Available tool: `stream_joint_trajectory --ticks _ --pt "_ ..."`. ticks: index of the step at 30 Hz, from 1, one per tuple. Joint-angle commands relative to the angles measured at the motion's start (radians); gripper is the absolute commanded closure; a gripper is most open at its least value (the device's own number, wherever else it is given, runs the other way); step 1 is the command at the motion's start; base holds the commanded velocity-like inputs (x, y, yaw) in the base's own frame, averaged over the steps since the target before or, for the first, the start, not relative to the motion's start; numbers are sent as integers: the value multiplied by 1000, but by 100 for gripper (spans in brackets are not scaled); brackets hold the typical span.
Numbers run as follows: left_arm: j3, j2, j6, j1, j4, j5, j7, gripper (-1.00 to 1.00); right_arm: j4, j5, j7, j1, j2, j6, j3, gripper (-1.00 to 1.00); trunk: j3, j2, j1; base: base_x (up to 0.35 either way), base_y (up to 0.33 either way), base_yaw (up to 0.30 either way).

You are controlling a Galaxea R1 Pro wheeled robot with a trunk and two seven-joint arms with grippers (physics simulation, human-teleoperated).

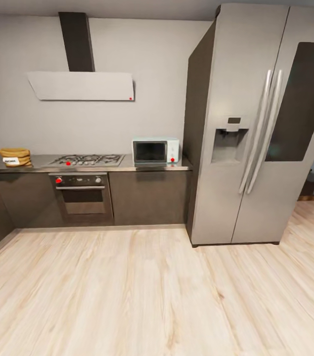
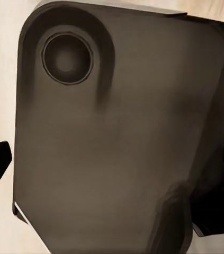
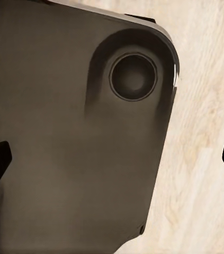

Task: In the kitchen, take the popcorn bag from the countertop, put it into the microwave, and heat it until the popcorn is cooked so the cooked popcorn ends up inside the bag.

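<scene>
The popcorn bag point(image 1: 15, 156) sits at the counter's point(image 1: 38, 161) far left end, the stove point(image 1: 86, 159) between it and the shut microwave point(image 1: 156, 151) beside the fridge point(image 1: 255, 123). Bare wooden floor point(image 1: 142, 291) lies before them. Each wrist view shows dark robot body over floor, with dark finger tips at the edges; I cannot tell either end effector's state.

Pale wood plank floor point(image 1: 142, 296), grey wall point(image 1: 161, 64) with flat white range hood point(image 1: 81, 86) under a dark flue, dark brown cabinets point(image 1: 147, 198) with built-in oven point(image 1: 81, 198) and gas hob point(image 1: 87, 159), tall steel double-door fridge point(image 1: 260, 128) at right.
</scene>
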Motion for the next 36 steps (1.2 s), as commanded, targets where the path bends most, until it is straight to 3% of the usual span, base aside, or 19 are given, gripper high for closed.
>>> stream_joint_trajectory --ticks 1,13,36 --pt "2 0 0 0 0 8 -2 -100 0 8 -3 0 0 -2 1 -100 -1 0 1 308 186 0" --pt "2 0 2 0 0 9 -1 -100 0 8 -3 0 -3 -3 1 -100 -1 0 1 311 156 0" --pt "2 0 2 0 -1 10 -1 -100 0 4 -3 0 0 -4 -2 -100 -1 0 1 325 4 0"
